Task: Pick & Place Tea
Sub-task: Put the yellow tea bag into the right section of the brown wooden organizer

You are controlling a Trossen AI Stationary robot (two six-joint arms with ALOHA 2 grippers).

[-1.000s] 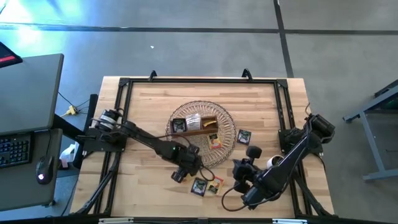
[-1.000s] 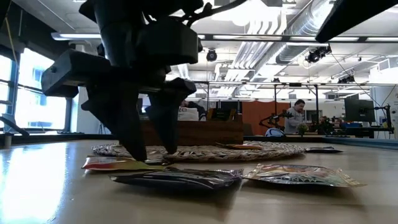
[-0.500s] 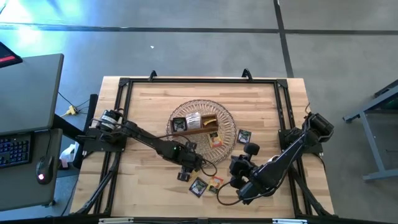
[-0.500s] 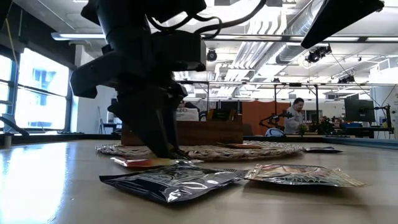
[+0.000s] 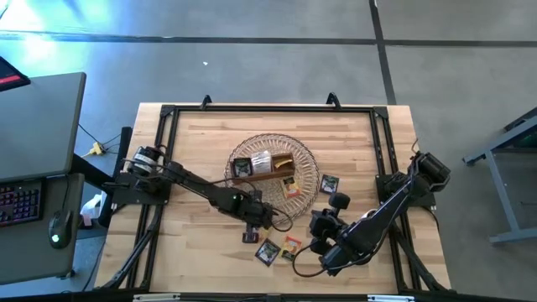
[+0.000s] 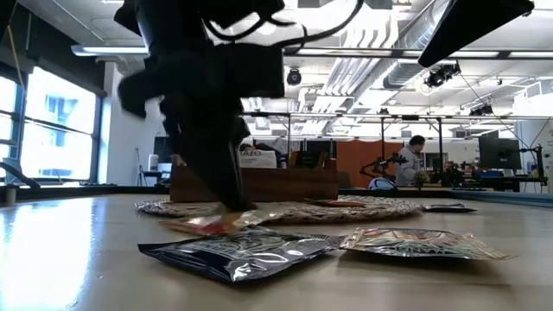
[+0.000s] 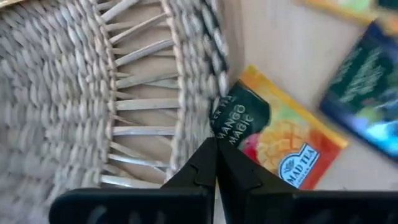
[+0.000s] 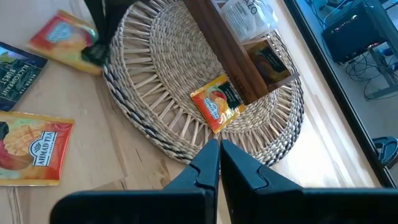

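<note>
My left gripper (image 5: 252, 226) is down at the near rim of the round wicker basket (image 5: 312, 172), shut on an orange tea sachet (image 7: 280, 146) that lies on the table beside that rim. A black sachet (image 5: 267, 251) and another orange sachet (image 5: 291, 247) lie flat nearer the front edge. One more orange sachet (image 8: 217, 102) rests flat on the basket's weave. My right gripper (image 8: 219, 151) hangs shut and empty above the basket's near right side. My left gripper pinches the orange sachet's dark printed edge (image 7: 225, 124), the one beside the basket rim, between its two fingertips. The fingers slant down from above. Most of the sachet (image 6: 200, 225) lies on the table, its gripped end slightly raised.
A brown wooden tray (image 5: 267, 174) with sachets in it stands on the basket. A dark sachet (image 5: 329, 183) lies on the table right of the basket. Black frame rails (image 5: 159, 151) run along the table's sides. A person (image 6: 413, 160) stands far off in the room.
My left gripper has rolled about its own axis and shut on the orange sachet's edge at the basket rim. The sachet has slid a little along the table toward the basket, and its gripped end has come up slightly.
</note>
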